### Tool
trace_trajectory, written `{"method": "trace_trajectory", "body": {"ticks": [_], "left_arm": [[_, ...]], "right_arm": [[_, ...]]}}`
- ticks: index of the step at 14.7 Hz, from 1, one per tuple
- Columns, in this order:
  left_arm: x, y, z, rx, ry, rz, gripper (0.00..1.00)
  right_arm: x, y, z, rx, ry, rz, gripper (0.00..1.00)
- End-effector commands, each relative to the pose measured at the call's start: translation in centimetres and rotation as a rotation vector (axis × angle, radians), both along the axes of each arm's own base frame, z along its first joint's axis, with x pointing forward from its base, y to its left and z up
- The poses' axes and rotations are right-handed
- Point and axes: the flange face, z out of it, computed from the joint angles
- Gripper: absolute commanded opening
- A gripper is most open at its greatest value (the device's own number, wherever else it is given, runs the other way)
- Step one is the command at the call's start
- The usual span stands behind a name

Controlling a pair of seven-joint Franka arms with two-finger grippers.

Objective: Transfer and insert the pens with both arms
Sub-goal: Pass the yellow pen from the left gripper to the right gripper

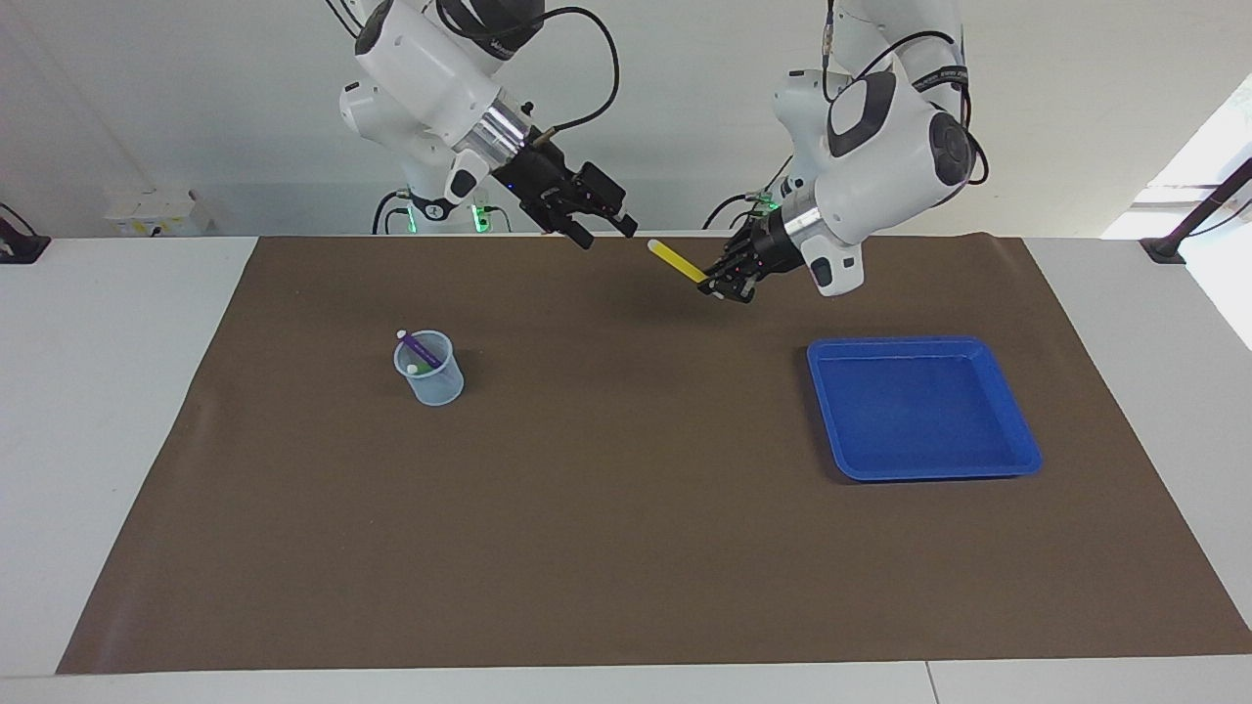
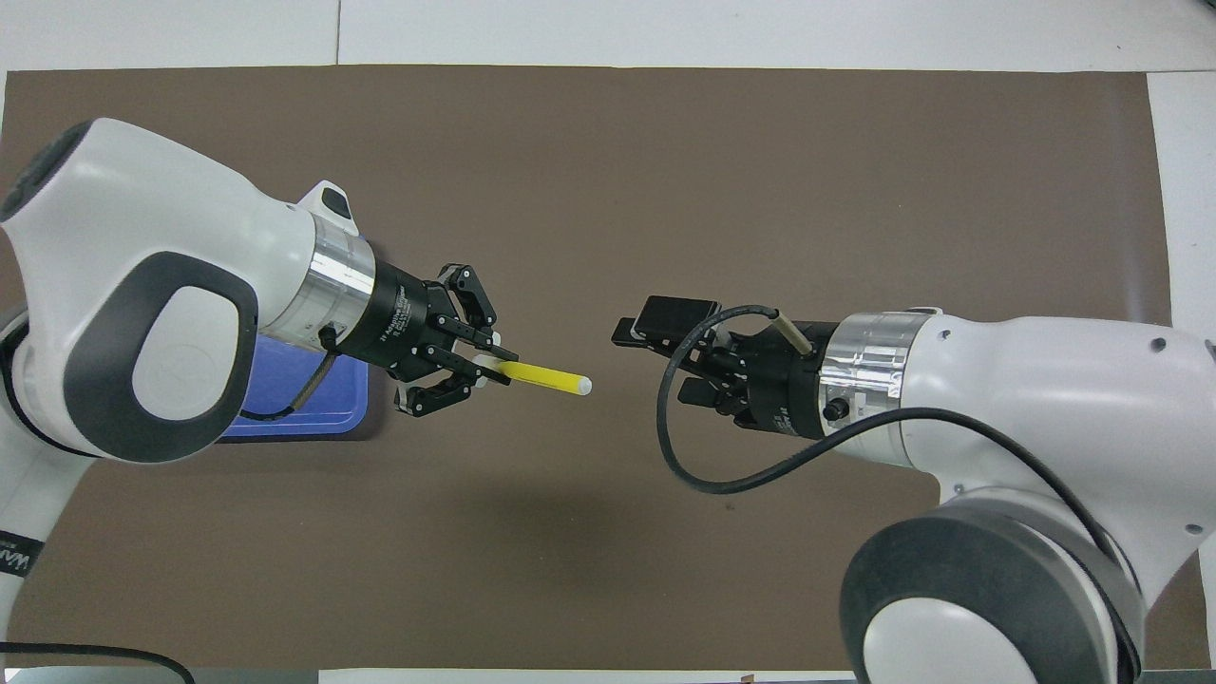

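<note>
"Adaptive Gripper" lettering, perhaps, on left claw

Brown-matted table: cup, tray

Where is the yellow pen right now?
The yellow pen is in the air, held at one end by the shut left gripper over the mat's middle, its free end pointing toward the open right gripper.

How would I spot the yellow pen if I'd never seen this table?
Find the brown mat, then the two big white arms meeting above its middle. The left gripper holds the yellow pen in the air; the other pens stand in the clear cup.
</note>
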Motion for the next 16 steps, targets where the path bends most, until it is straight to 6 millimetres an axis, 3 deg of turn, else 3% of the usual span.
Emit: {"method": "trace_trajectory", "body": {"ticks": [1,3,5,11,14,16], "left_arm": [[-2.1,-0.1,0.6,-0.022,0.044,0.098,0.00],[-2.1,-0.4,0.9,-0.023,0.066,0.146,0.00],[-2.7,-1.1,0.8,-0.026,0.070,0.160,0.00],[-3.2,-1.6,0.7,-0.036,0.057,0.170,0.00],[-3.2,-1.6,0.7,-0.036,0.056,0.168,0.00],[-3.2,-1.6,0.7,-0.036,0.056,0.166,0.00]], "right_arm": [[-0.7,0.3,-0.3,0.016,-0.015,-0.026,1.00],[-0.9,0.4,-0.9,0.004,-0.024,-0.004,0.96],[-0.9,0.3,-0.9,-0.002,-0.043,0.014,0.79],[-1.3,1.1,-0.9,-0.001,-0.037,0.025,0.66],[-1.3,1.1,-1.0,-0.003,-0.039,0.031,0.51],[-1.3,1.1,-1.0,-0.003,-0.039,0.031,0.50]]}}
